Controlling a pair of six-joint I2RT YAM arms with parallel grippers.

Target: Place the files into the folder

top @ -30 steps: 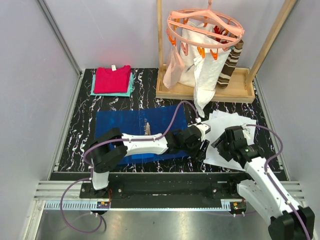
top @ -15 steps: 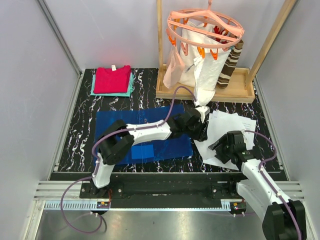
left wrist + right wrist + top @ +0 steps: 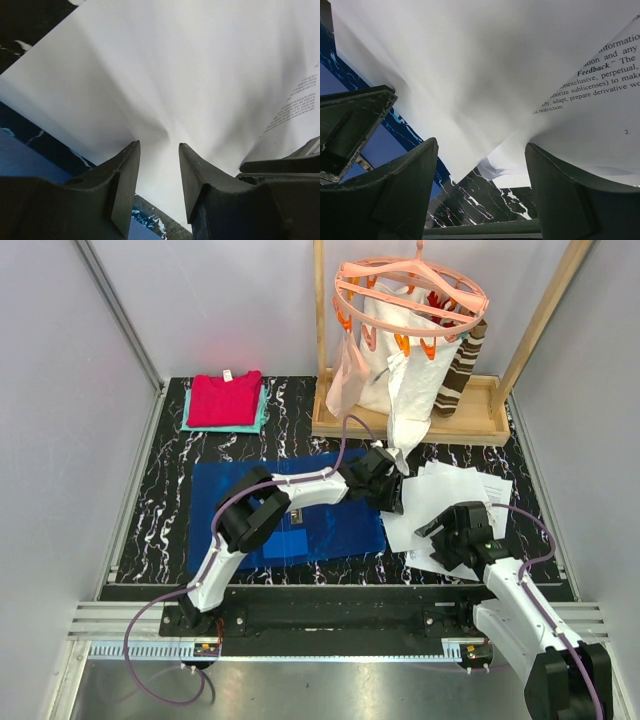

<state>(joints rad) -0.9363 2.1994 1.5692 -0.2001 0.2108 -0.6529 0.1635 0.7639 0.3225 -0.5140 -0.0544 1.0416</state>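
The files (image 3: 455,502) are a loose stack of white printed sheets lying right of the blue folder (image 3: 285,508), which lies flat on the marbled table. My left gripper (image 3: 392,494) reaches across the folder's right edge onto the stack's left side. In the left wrist view the left gripper (image 3: 159,144) stands open with a narrow gap, tips down on the files (image 3: 175,75), and the paper puckers between them. My right gripper (image 3: 432,534) sits at the stack's near-left corner. In the right wrist view it (image 3: 481,142) is wide open over the files (image 3: 470,60), beside the folder (image 3: 380,147).
Red and teal folded cloths (image 3: 225,400) lie at the back left. A wooden rack (image 3: 400,425) with an orange peg hanger (image 3: 410,290) and hanging white garments stands at the back right, close behind the sheets. Grey walls close in both sides.
My left gripper has moved from the folder's near-right edge up onto the sheets' left side and narrowed. The right gripper has stayed at the stack's near edge, dipped a little and opened wider.
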